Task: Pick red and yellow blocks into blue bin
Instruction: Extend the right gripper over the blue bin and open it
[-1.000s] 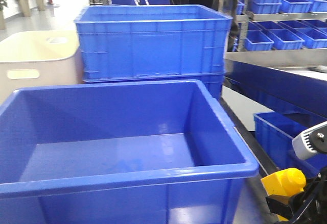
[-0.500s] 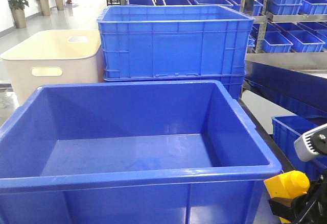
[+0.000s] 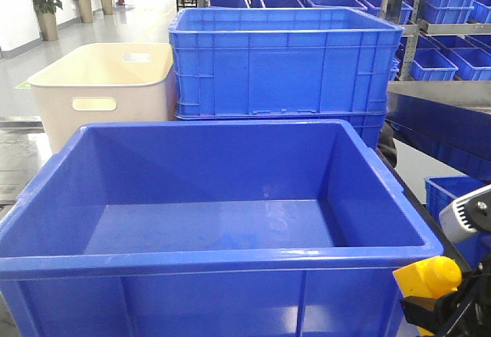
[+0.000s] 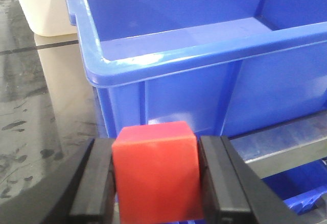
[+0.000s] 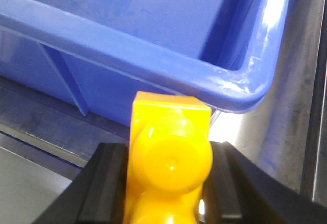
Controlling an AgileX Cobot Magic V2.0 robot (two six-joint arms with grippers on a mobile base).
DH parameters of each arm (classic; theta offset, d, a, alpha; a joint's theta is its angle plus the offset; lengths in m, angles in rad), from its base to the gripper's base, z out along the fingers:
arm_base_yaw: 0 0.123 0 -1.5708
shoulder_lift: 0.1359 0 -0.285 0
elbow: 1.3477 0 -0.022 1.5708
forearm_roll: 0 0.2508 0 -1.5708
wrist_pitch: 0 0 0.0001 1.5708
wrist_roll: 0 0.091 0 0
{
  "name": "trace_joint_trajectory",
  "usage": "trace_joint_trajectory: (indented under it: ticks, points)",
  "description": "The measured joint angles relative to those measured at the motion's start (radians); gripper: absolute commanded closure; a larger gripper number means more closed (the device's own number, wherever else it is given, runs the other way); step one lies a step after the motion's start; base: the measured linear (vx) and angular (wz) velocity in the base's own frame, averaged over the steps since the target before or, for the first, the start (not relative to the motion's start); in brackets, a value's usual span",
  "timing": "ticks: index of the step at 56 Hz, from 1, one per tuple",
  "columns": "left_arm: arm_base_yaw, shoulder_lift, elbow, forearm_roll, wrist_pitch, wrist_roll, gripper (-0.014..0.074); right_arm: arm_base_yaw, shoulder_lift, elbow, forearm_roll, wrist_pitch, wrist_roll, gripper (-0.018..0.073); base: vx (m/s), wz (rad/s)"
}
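The blue bin with smooth walls fills the near middle of the front view, and no block lies inside it. My left gripper is shut on the red block, held just outside and below the blue bin's rim. My right gripper is shut on the yellow block, its round studs facing the camera, below the blue bin's corner. In the front view the yellow block shows at the lower right beside the bin. The left gripper is out of the front view.
A ribbed blue crate stands behind the bin, stacked on another. A cream tub with a handle slot sits to its left. Shelves of small blue bins run along the right. Grey floor lies left of the bin.
The front view has shifted: bin, crate and tub slid to the right in the frame. The yellow block stays in the right gripper at the lower right.
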Motion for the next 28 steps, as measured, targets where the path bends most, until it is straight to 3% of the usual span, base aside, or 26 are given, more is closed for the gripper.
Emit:
trace_joint_trajectory:
  ticks: [28]
  points:
    - [0.000, 0.000, 0.000, 0.000, 0.000, 0.000, 0.0372, 0.000, 0.000, 0.000, 0.003, 0.000, 0.000, 0.0252, 0.00, -0.01]
